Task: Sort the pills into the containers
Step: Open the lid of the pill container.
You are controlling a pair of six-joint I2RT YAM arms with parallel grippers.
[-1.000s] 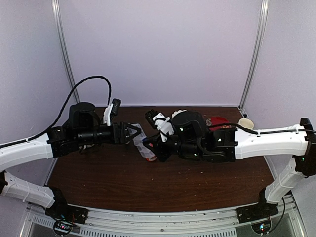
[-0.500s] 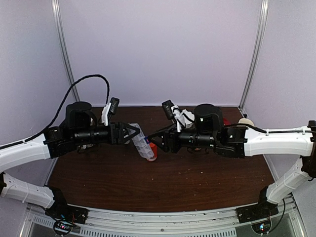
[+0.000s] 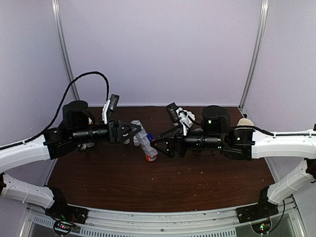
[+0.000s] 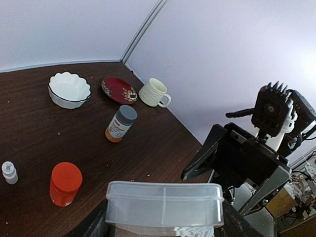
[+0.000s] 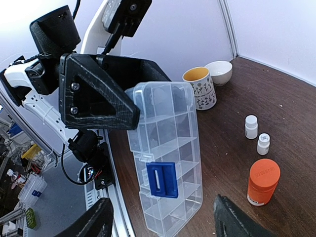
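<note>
The clear organizer box point(image 3: 143, 141) with its small containers hangs tilted above the table, lid closed. My left gripper point(image 3: 132, 132) is shut on one end of it; its clear end wall point(image 4: 165, 205) fills the space between my left fingers. In the right wrist view the box point(image 5: 170, 143) shows its rows of cells and a blue latch point(image 5: 162, 179). My right gripper point(image 5: 165, 219) stands open just short of the latch side, touching nothing. I can make out no pills; the cells look empty.
On the table stand an orange-capped bottle point(image 4: 65, 183), a grey-capped amber bottle point(image 4: 121, 123), two tiny white bottles point(image 5: 251, 126), a white scalloped bowl point(image 4: 69, 89), a red plate point(image 4: 119, 90), a cream mug point(image 4: 154, 93) and a patterned cup point(image 5: 199, 88).
My right gripper has opened, let go of the box and drawn back to the right. The left gripper still holds the box, now slightly higher.
</note>
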